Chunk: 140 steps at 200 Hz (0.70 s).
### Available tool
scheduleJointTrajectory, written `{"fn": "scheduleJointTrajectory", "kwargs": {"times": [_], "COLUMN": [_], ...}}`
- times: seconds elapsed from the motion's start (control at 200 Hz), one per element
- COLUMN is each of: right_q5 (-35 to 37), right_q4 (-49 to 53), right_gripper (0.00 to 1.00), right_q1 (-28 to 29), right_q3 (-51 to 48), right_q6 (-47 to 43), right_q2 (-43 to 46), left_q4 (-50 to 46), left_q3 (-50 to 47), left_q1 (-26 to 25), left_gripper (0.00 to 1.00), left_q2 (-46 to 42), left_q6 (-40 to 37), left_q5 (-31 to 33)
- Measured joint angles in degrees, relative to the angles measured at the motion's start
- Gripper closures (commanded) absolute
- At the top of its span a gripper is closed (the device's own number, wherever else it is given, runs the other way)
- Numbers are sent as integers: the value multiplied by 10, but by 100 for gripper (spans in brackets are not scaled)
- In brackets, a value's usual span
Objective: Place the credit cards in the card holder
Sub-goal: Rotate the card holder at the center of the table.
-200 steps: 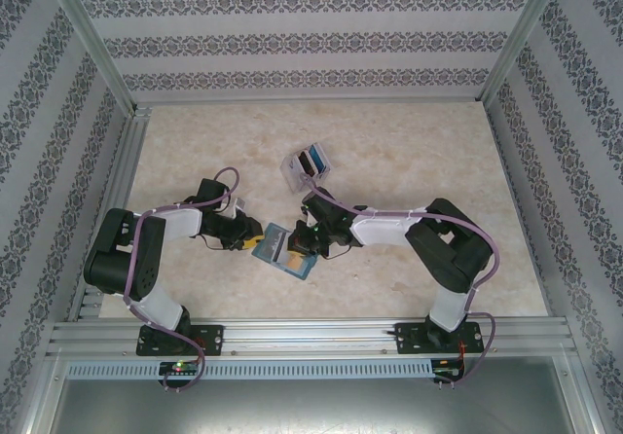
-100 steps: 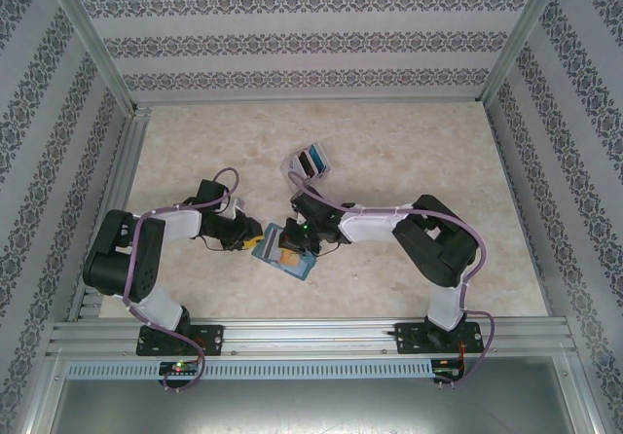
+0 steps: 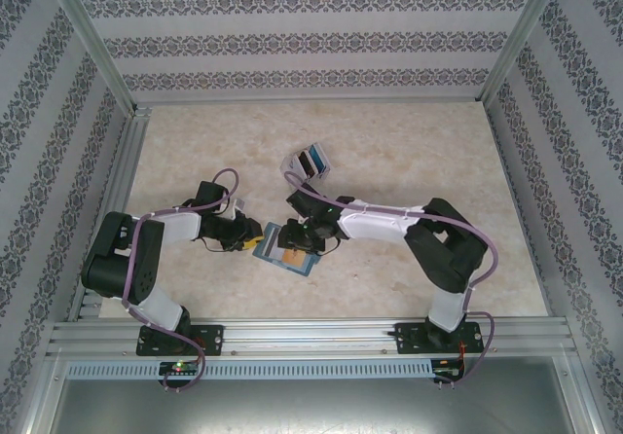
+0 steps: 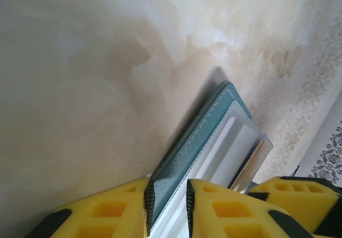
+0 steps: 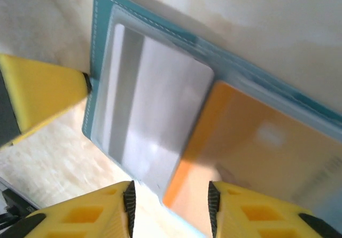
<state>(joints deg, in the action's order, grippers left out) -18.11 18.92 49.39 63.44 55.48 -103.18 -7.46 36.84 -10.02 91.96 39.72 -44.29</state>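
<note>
Two grippers work the holder point(image 5: 100, 46), and the news is on the right: the right gripper point(image 5: 170, 195), clamped a second ago, now has its jaws parted, moderately wide and gripping nothing. That reads as a release. The orange card point(image 5: 256, 147) lies on the holder's open inner face, just ahead of the fingertips, one corner reaching back between them and apparently touching neither. Whether it sits fully in a slot I cannot tell. Ahead and to the left, a grey card point(image 5: 160, 99) lies beside it under the clear sleeve. The left gripper point(image 4: 166, 195) stands part open over the holder's edge, cover and sleeve between its fingers, the rest stretching away ahead. More cards wait in the box point(image 3: 309, 164), beyond the right gripper.
</note>
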Motion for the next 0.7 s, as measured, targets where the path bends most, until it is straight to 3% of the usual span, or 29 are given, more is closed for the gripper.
{"fn": "scheduleJointTrajectory", "kwargs": {"times": [0.21, 0.42, 0.699], "right_q5": [8, 8, 10], "right_q4": [37, 26, 3], "right_gripper": [55, 55, 57], "right_q1": [3, 10, -22], "right_q3": [-28, -74, -71], "right_q6": [-10, -6, -24], "right_q2": [62, 57, 27], "left_q4": [12, 0, -86], "left_q3": [-16, -66, -70], "left_q1": [-1, -8, -19], "left_gripper": [73, 73, 69], "left_q2": [-16, -80, -136], "left_q6": [11, 40, 42], "left_q5": [8, 26, 56]}}
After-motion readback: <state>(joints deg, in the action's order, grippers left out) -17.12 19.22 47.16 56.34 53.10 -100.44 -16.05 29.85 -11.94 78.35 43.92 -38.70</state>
